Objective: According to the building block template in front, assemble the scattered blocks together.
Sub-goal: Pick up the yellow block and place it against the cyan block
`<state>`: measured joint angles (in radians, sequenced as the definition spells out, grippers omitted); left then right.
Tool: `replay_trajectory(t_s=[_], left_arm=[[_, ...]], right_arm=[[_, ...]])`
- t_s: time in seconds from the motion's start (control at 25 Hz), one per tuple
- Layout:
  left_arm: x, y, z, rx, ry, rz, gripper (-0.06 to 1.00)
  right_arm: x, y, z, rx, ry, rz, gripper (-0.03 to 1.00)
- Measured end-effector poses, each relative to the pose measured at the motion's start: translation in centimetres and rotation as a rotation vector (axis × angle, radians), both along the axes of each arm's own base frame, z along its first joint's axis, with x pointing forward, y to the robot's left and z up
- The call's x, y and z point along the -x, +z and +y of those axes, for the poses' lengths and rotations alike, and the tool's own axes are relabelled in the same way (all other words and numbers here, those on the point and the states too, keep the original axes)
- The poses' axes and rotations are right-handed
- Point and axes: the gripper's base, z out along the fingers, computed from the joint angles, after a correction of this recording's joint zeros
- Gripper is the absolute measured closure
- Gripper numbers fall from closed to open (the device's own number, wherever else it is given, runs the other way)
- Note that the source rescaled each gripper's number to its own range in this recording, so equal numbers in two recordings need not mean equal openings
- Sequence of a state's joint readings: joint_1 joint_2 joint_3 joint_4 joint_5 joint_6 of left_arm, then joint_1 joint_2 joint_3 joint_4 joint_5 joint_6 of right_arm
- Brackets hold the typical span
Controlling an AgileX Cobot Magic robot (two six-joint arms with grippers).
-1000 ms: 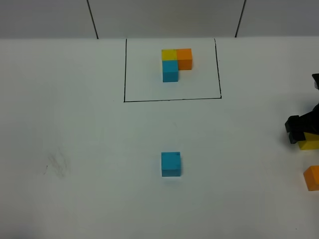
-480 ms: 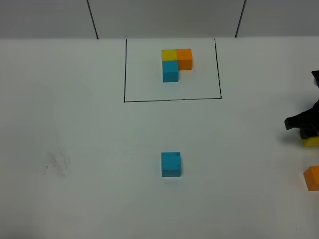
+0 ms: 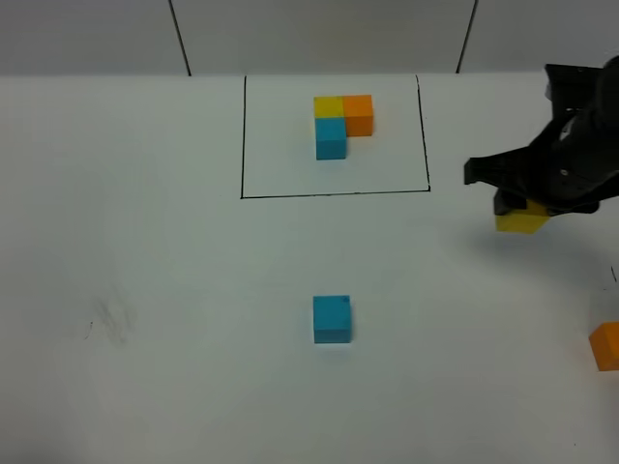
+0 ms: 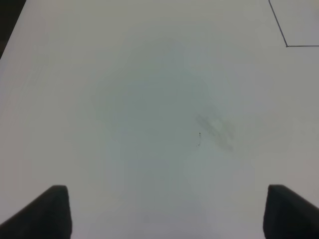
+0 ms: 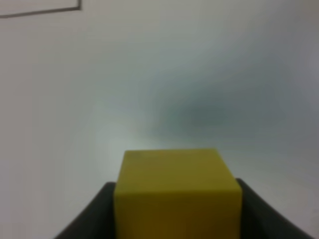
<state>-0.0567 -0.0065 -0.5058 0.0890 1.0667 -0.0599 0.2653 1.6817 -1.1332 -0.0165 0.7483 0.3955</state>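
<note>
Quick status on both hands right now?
Left hand: open, holding nothing.
Right hand: closed on the yellow block.

Figure: count of blocks, frames and grippers.
Three loose blocks: one cyan-blue cube (image 3: 332,319), one yellow cube (image 3: 520,221), one orange cube (image 3: 606,346). One template (image 3: 331,133) of three joined cubes; one drawn black rectangle (image 3: 334,194). Two grippers: left gripper (image 4: 164,211), right gripper (image 3: 525,200).

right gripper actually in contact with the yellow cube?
Touching. The right wrist view shows the yellow cube wedged between the black fingers of the right gripper, with no gap on either side.
</note>
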Motion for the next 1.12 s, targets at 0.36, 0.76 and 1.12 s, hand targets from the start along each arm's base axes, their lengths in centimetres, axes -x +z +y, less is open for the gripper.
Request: replay_trajectory(t_s=[0.36, 0.76, 1.12], left_arm=[[0.0, 0.0, 0.0, 0.0, 0.0, 0.0, 0.29], [0.0, 0.0, 0.0, 0.0, 0.0, 0.0, 0.29], [0.0, 0.0, 0.0, 0.0, 0.0, 0.0, 0.29]], right_arm=[[0.0, 0.2, 10.3, 0.075, 0.003, -0.009, 0.71], [-0.9, -3.3, 17.4, 0.11, 0.09, 0.052, 0.71], [0.9, -4.0, 20.3, 0.113, 0.121, 0.085, 0.71]])
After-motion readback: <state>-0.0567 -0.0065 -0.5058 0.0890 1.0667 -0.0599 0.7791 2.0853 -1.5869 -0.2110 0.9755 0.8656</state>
